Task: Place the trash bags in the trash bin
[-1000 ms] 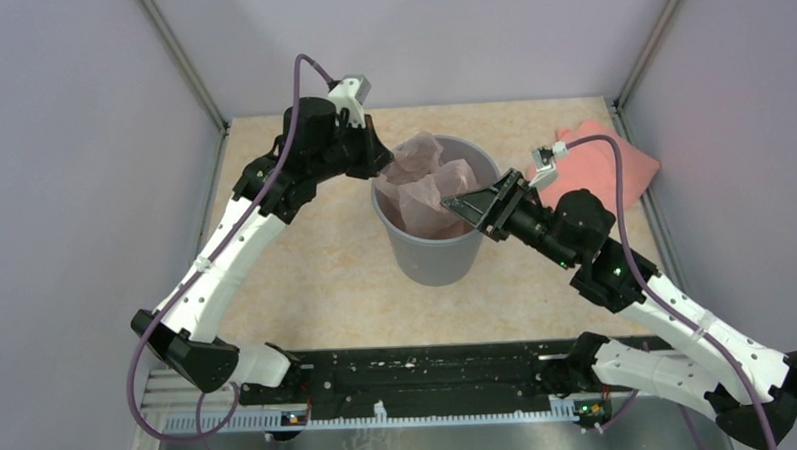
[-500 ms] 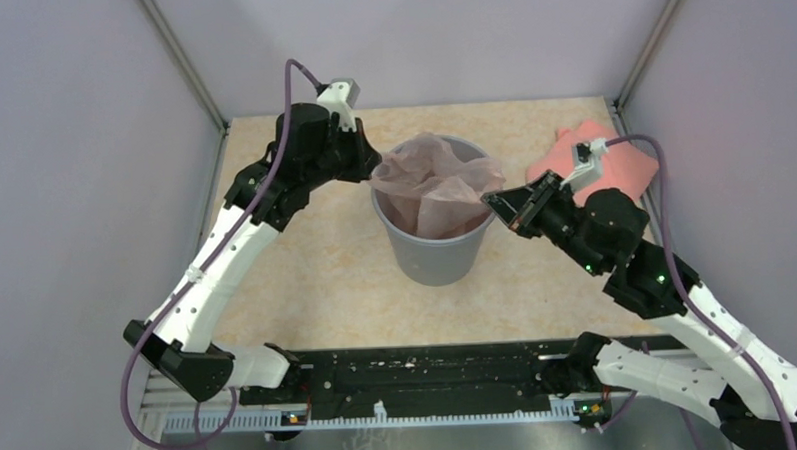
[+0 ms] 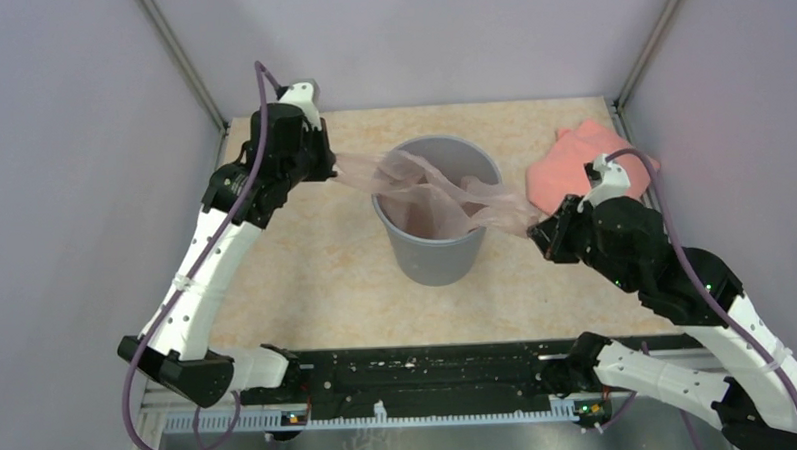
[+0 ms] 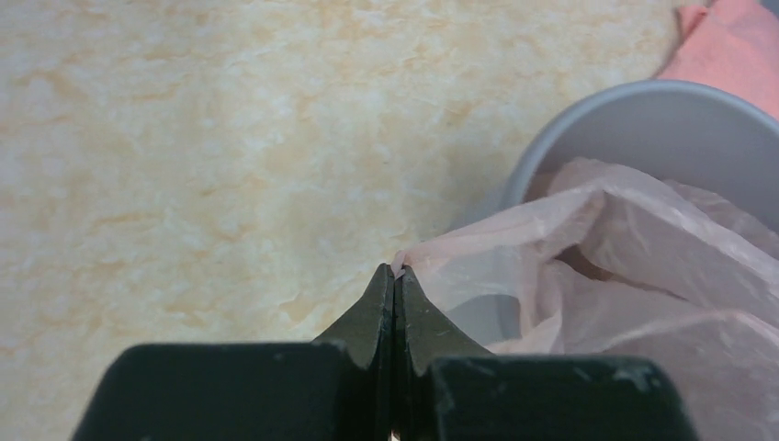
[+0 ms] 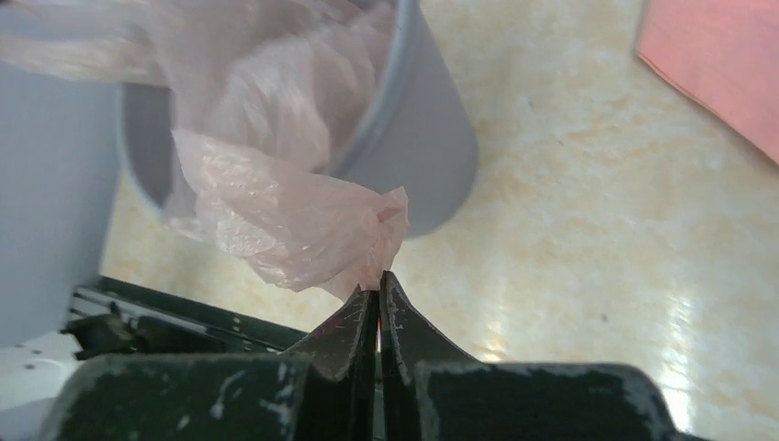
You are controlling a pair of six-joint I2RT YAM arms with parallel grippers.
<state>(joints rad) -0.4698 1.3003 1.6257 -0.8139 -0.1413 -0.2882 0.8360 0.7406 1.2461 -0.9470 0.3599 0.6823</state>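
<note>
Left gripper (image 3: 329, 167): pinched tight on the trash bag (image 3: 423, 184), left edge, out beyond the trash bin (image 3: 438, 264).
Right gripper (image 3: 538, 230): clamped on the bag's right corner, just off the bin's right side.
Trash bag: stretched wide across the rim, middle sagging inside.
Trash bin: upright, mid-table (image 3: 306, 278).
Salmon bundle (image 3: 572, 164): far right, behind the right gripper.
</note>
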